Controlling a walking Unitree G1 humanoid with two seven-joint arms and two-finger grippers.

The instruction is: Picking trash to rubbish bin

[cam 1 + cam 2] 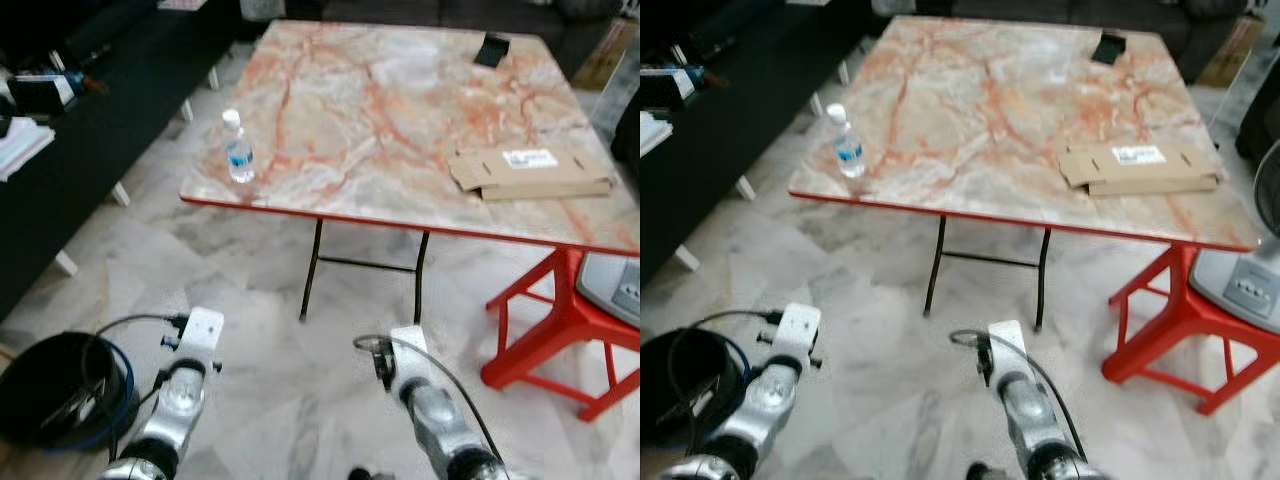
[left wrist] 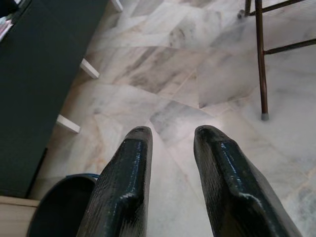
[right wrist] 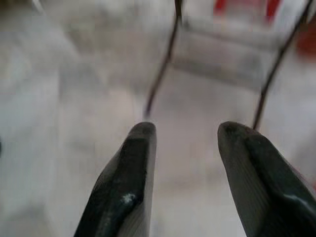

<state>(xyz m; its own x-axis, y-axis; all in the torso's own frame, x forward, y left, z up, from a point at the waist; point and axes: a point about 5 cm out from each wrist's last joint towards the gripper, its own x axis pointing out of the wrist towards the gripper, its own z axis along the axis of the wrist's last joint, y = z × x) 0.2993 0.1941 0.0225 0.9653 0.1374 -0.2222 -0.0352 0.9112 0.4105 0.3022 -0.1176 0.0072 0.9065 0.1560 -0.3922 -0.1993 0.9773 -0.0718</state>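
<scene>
Jaws parted on both grippers, left gripper (image 2: 170, 136), right gripper (image 3: 185, 131), nothing held

Bright even daylight, head views soft, r wrist blurred

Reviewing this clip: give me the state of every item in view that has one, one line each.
water bottle: upright, capped, near the table's left edge
flattened cardboard box: lying flat on the table
rubbish bin: on the floor, open top
left gripper: open, empty
right gripper: open, empty
</scene>
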